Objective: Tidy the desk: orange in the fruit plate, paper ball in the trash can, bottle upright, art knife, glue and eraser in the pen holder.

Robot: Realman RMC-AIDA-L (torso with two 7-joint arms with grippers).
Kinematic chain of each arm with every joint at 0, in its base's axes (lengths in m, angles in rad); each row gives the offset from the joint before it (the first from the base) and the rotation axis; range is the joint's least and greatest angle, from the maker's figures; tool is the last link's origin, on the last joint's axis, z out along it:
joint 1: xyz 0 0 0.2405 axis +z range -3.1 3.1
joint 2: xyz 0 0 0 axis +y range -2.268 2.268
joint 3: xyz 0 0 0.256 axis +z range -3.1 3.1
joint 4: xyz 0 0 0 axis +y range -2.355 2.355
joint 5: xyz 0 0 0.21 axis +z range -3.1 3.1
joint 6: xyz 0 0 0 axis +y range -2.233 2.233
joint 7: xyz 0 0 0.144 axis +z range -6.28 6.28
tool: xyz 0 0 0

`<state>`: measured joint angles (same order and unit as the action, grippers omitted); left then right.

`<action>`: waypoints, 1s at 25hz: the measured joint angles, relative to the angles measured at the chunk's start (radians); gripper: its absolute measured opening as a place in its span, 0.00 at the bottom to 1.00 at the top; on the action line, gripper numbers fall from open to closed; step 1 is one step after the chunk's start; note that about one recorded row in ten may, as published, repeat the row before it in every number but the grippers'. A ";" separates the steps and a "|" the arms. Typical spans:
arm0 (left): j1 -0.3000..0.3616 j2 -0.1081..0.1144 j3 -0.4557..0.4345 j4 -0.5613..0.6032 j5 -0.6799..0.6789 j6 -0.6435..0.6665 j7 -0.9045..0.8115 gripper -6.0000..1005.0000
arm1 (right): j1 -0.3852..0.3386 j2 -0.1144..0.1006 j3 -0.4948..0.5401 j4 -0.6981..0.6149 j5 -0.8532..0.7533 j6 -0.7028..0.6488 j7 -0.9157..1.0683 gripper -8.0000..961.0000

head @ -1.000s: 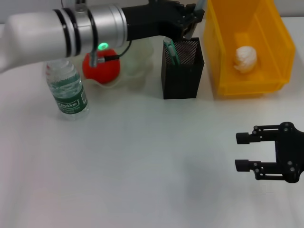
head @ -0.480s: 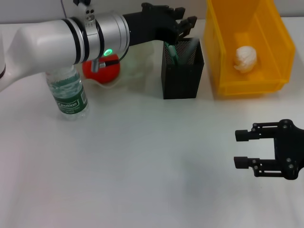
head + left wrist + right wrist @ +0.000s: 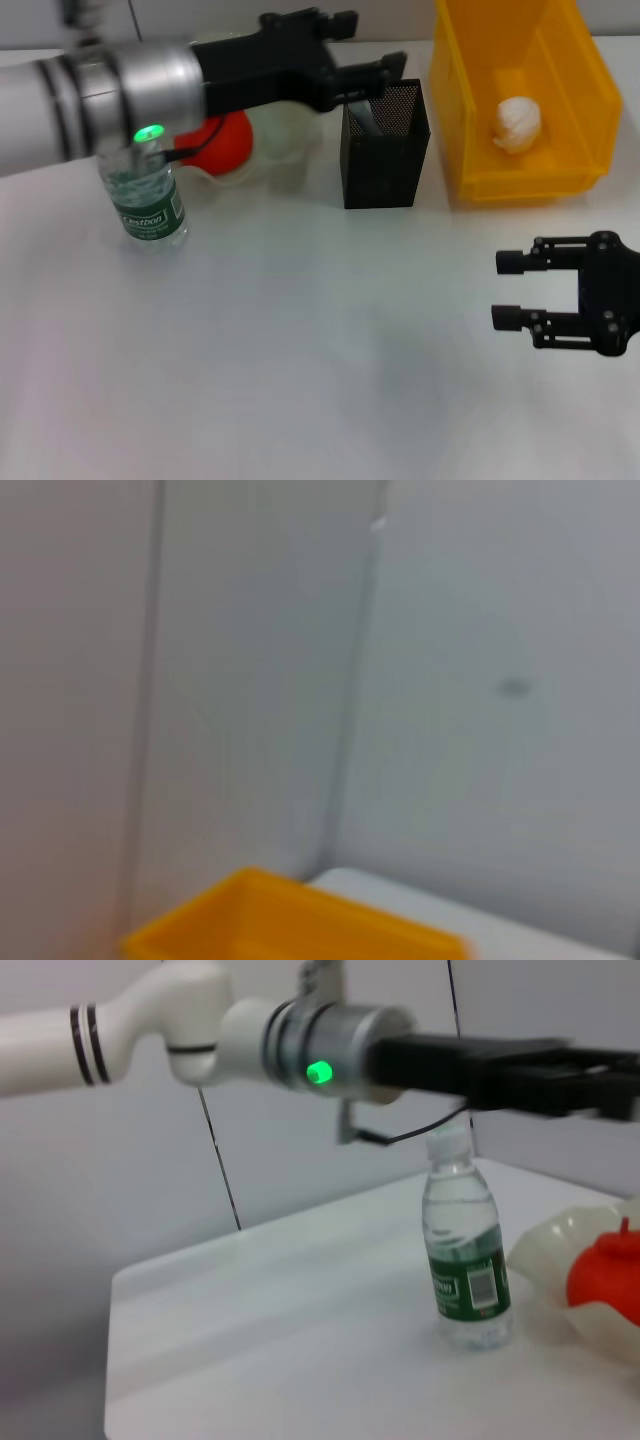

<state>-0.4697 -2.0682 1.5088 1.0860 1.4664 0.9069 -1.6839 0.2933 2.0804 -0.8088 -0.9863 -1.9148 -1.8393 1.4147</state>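
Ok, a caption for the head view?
Left gripper above the pen holder; bottle upright, right gripper idle.

Lab-style test bench: plain white table (image 3: 300, 380), bare grey wall panels (image 3: 250, 680), yellow bin (image 3: 520, 170).

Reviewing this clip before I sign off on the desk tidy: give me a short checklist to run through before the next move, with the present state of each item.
1. Bottle upright on the table: ok.
2. Orange in the fruit plate: ok.
3. Paper ball in the yellow trash can: ok.
4. Art knife, glue and eraser in the pen holder: cannot tell; something shows inside, but the arm hides part of the opening.
5. Left gripper empty, over the pen holder's rim: ok, open, nothing seen between its fingers.
6. Right gripper parked off to the robot's right: ok, open, holding nothing.
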 joint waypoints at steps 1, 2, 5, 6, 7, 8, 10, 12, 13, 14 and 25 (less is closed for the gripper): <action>0.000 0.000 0.000 0.000 0.000 0.000 0.000 0.50 | 0.000 0.000 -0.001 0.000 0.006 -0.003 0.000 0.75; 0.048 0.002 -0.071 0.034 0.000 0.153 0.004 0.54 | 0.001 -0.001 -0.003 0.000 0.011 -0.005 0.000 0.75; 0.114 0.004 -0.191 0.031 0.002 0.421 0.043 0.65 | 0.007 -0.001 -0.010 0.001 0.013 -0.016 -0.009 0.77; 0.114 0.004 -0.191 0.031 0.002 0.421 0.043 0.69 | 0.009 0.000 -0.010 0.002 0.012 -0.018 -0.017 0.77; 0.132 0.004 -0.217 0.019 0.005 0.506 0.070 0.72 | 0.011 -0.001 -0.010 0.011 0.008 -0.019 -0.044 0.78; 0.132 0.004 -0.217 0.019 0.005 0.506 0.070 0.74 | 0.011 -0.001 -0.010 0.011 0.008 -0.019 -0.044 0.78; 0.181 0.019 -0.268 -0.056 0.036 0.698 0.174 0.78 | 0.011 -0.001 -0.007 0.022 0.008 -0.020 -0.072 0.79; 0.193 0.040 -0.324 -0.162 0.088 0.776 0.240 0.81 | 0.012 -0.001 -0.008 0.036 0.008 -0.018 -0.100 0.80; 0.190 0.049 -0.348 -0.208 0.108 0.801 0.265 0.81 | 0.012 -0.001 -0.008 0.036 0.008 -0.018 -0.100 0.81; 0.187 0.055 -0.362 -0.235 0.118 0.817 0.282 0.81 | 0.017 0.000 -0.010 0.053 0.005 -0.013 -0.113 0.81; 0.190 0.129 -0.457 -0.388 0.246 0.914 0.392 0.81 | 0.035 0.000 -0.010 0.094 -0.056 0.015 -0.131 0.82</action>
<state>-0.2798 -1.9396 1.0514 0.6980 1.7120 1.8205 -1.2918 0.3284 2.0805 -0.8192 -0.8924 -1.9710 -1.8241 1.2837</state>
